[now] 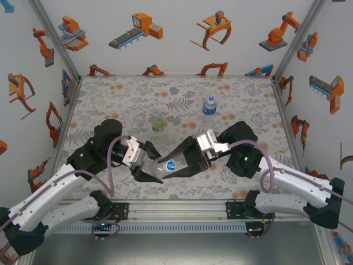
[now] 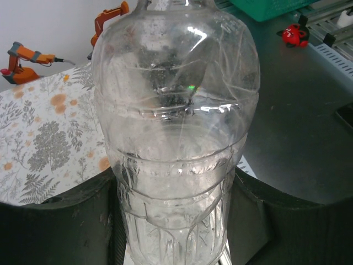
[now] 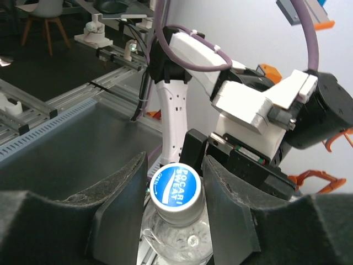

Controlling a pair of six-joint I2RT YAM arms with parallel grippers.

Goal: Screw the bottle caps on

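The colourless bottle (image 2: 176,138) lies tilted between my two grippers, high above the floral mat, its neck toward the right arm. My left gripper (image 2: 174,221) is shut on its lower body, a black finger on each side. A round bottle cap (image 3: 176,186) with a blue and white printed top sits on the neck. My right gripper (image 3: 175,190) is closing round that cap, its pads on either side of it. From above, the cap (image 1: 170,164) shows between the right gripper (image 1: 179,164) and the left gripper (image 1: 148,168).
A green-tinted bottle (image 1: 158,122) stands upright behind the left gripper. A bottle with a blue label (image 1: 208,106) stands further back to the right. White walls with orange prints enclose the mat (image 1: 121,105). A metal rail (image 1: 176,210) runs along the near edge.
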